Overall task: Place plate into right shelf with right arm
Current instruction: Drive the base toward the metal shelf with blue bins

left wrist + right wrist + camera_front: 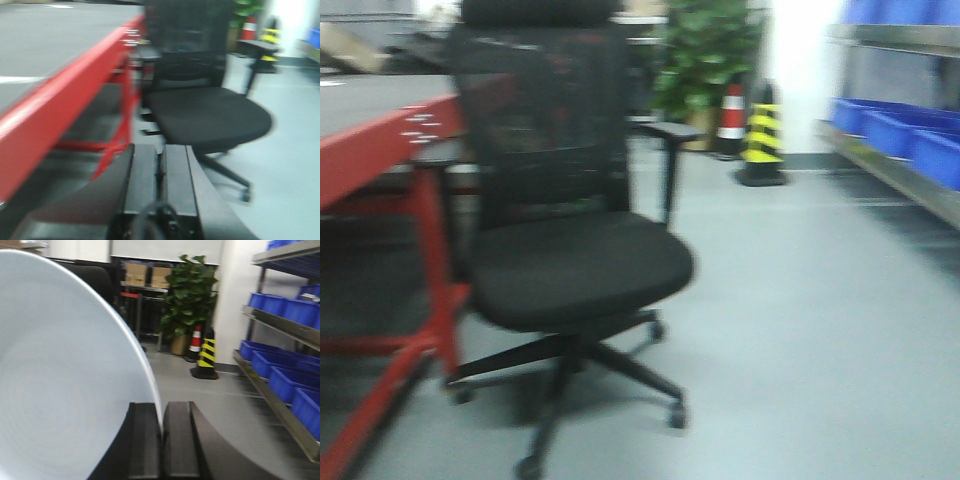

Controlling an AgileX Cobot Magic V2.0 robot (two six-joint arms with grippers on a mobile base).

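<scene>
At the right wrist, right end effector [162, 412]: clenched on the lower rim of the plate [65, 380], black fingers [145, 440] pressed against either face.
plate: pale blue-white and glossy, held on edge, fills the left half of the right wrist view; well apart from the right shelf [280, 322], not on it.
right shelf: stands along the right edge, with steel beams on grey uprights, and recedes towards the back wall.
blue bins [280, 310]: sit in rows on the shelf levels.
striped cones [206, 357]: stand on the grey floor [220, 405] between plate and shelf, just beside the potted plant [190, 295].
left end effector [161, 160]: closed, fingers almost touching, grasps nothing.
office chair [210, 115]: black, stands just ahead of the left end effector, beside the red-framed counter [60, 110].
red-framed counter: runs along the left, grey on top.
sharpness: front and left wrist views blurred, small details unreadable.
</scene>
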